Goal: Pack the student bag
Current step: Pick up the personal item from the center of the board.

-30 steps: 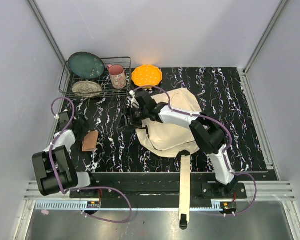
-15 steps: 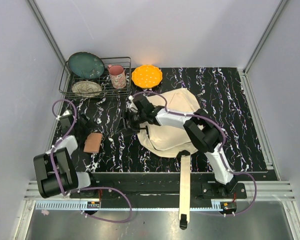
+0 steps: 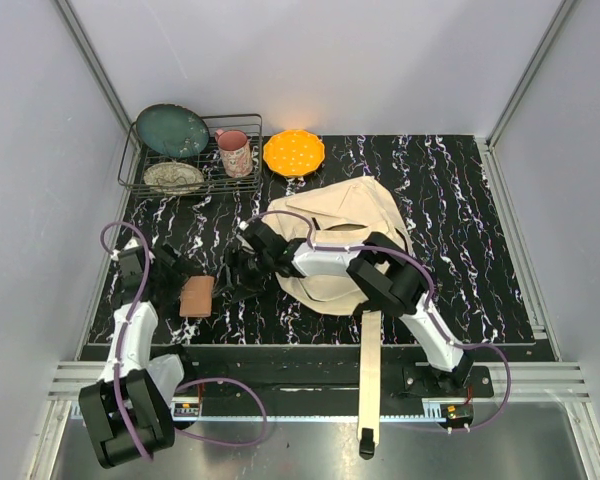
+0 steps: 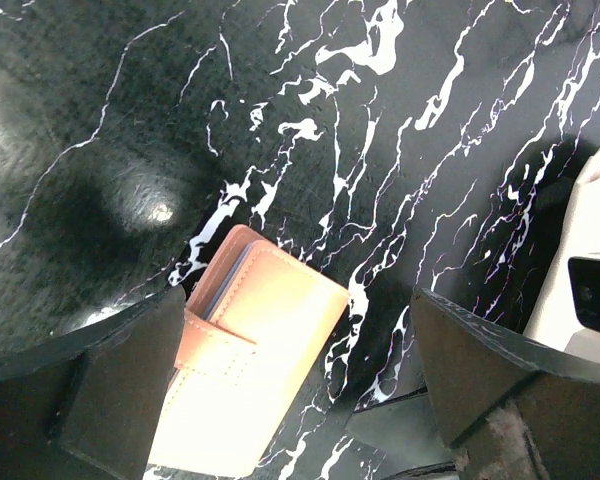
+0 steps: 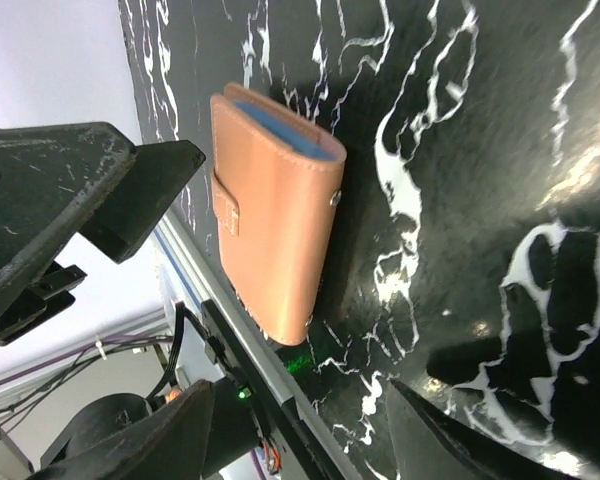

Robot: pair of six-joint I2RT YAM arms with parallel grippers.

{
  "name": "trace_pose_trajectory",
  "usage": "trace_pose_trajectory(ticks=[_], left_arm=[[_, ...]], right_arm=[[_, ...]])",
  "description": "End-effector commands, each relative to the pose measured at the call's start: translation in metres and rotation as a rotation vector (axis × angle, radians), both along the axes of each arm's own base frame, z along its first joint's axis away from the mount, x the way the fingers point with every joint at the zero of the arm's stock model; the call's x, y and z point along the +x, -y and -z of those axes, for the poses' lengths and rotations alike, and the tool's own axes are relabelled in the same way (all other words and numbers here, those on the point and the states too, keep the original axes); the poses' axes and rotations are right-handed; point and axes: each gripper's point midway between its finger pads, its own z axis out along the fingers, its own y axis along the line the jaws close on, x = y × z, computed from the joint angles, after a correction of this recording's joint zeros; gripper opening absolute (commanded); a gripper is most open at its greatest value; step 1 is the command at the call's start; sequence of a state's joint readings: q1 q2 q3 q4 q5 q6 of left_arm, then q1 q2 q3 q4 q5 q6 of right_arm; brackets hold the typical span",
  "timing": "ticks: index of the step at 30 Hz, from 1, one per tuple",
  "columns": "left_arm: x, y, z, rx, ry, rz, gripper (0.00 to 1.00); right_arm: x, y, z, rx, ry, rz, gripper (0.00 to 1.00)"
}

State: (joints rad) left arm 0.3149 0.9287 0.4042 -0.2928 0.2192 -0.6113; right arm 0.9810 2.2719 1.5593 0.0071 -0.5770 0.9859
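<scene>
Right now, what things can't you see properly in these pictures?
Top view: the right arm lies across the student bag, hiding its front and whether it is open.
Left wrist view: one finger of the left gripper covers a corner of the tan wallet.
Right wrist view: the bag is out of frame.
Top view: the pink mug is too small to see inside.

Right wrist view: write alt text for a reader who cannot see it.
A closed tan wallet lies flat on the black, white-veined table, just ahead of the right claw, whose jaws stand open and touch nothing. A finger of the left claw shows at upper left.
</scene>
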Motion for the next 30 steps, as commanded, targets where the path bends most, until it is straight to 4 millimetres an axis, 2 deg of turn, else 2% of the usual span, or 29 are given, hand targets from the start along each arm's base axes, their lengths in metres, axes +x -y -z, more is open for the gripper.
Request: trace_pose_trajectory(ticks=[1, 5, 7, 9, 10, 11, 13, 14, 22, 26, 28, 30], left_arm=[[-0.008, -0.003, -0.007, 0.001, -0.034, -0.037, 0.99], [-0.013, 0.001, 0.015, -0.028, -0.065, -0.053, 0.99], [-0.009, 0.001, 0.020, -0.037, -0.066, -0.045, 0.99], [-0.005, 0.002, 0.021, -0.037, -0.063, -0.027, 0.99], [-0.003, 0.003, 0.023, -0.046, -0.070, -0.013, 0.99], [0.001, 0.011, 0.019, -0.073, -0.051, 0.030, 0.99], [0.006, 0.016, 0.019, -0.106, -0.043, 0.056, 0.99], [0.006, 0.026, 0.019, -0.148, -0.034, 0.095, 0.99], [0.009, 0.049, 0.025, -0.262, 0.006, 0.195, 0.99], [0.008, 0.055, 0.022, -0.285, 0.022, 0.220, 0.99], [0.007, 0.057, 0.021, -0.291, 0.025, 0.229, 0.99], [0.004, 0.060, 0.022, -0.304, 0.022, 0.233, 0.98]], right_arm=[[0.003, -0.019, -0.004, 0.006, 0.026, 0.083, 0.75], [0.008, -0.020, 0.007, -0.006, 0.011, 0.146, 0.76], [0.011, -0.023, 0.014, -0.015, -0.001, 0.168, 0.76], [0.016, -0.027, 0.015, -0.016, 0.008, 0.175, 0.77], [0.016, -0.028, 0.022, -0.027, 0.005, 0.172, 0.75], [0.017, -0.032, 0.020, -0.017, 0.011, 0.160, 0.69], [0.014, -0.029, 0.032, -0.048, 0.000, 0.146, 0.68], [0.012, -0.027, 0.035, -0.052, -0.003, 0.139, 0.68], [0.003, -0.029, 0.039, -0.017, -0.008, 0.072, 0.64], [0.005, -0.033, 0.037, 0.002, -0.001, 0.061, 0.50], [0.010, -0.032, 0.039, -0.010, 0.018, 0.070, 0.50], [0.018, -0.029, 0.040, -0.019, 0.021, 0.095, 0.54]])
